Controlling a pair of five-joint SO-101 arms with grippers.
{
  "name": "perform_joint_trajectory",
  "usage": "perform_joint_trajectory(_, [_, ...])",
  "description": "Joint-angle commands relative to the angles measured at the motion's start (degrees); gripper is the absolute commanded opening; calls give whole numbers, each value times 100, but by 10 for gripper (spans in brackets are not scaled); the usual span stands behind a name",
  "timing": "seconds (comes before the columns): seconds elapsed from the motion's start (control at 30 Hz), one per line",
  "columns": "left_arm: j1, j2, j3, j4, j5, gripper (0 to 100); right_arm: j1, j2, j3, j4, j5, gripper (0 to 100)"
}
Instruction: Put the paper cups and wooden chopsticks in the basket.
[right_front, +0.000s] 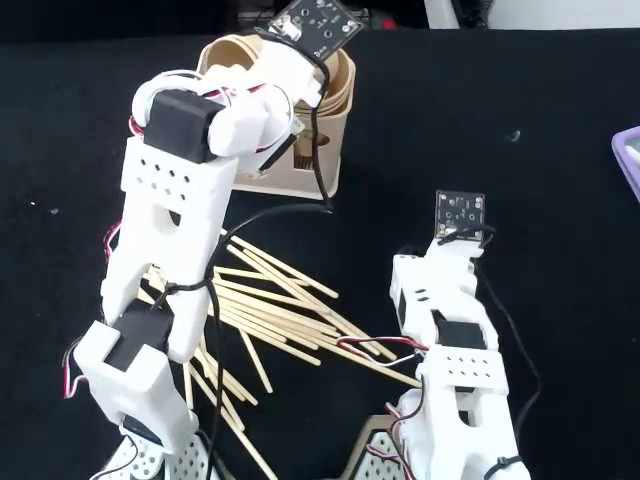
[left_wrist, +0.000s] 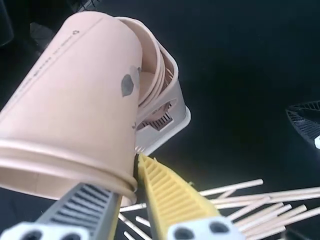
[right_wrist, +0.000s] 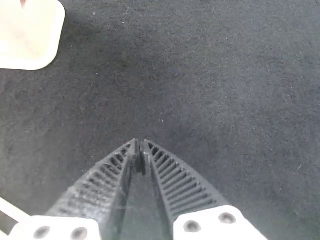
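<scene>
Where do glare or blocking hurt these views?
High view: white left arm covers part of the beige slotted basket and the wooden chopsticks. Left wrist view: the held tan paper cup hides part of the basket. Right wrist view: even light on black cloth, basket corner washed out.

Black table cloth (right_wrist: 215, 75) under right gripper (right_wrist: 140, 147), jaws closed tip to tip; cream basket (right_wrist: 25, 37) at a frame corner, well apart.

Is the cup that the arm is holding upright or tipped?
Tipped: the paper cup leans aslant to the basket, its rim pinched in the left gripper.
</scene>
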Motion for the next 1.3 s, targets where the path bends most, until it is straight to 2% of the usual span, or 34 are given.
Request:
perform_joint_trajectory(0.0, [31, -53, -31, -220, -70, 30, -105, -119, -13, -114, 53, 12])
perform_joint_trajectory(0.17, [31, -44, 4, -501, -44, 30, -105, -119, -13, -114, 53, 12])
perform_joint_trajectory(0.6, [-312, 413, -57, -448, -62, 30, -105, -119, -13, -114, 53, 12])
perform_joint_trajectory(0.77, [-312, 413, -57, -492, -26, 103, -105, -119, -13, -114, 53, 12])
perform_joint_trajectory(0.97, [-259, 413, -66, -642, -9, 105, -105, -119, -13, -114, 53, 12])
perform_joint_trajectory(1.27, [-251, 413, -66, -1767, 985, 109, -105, -119, -13, -114, 53, 12])
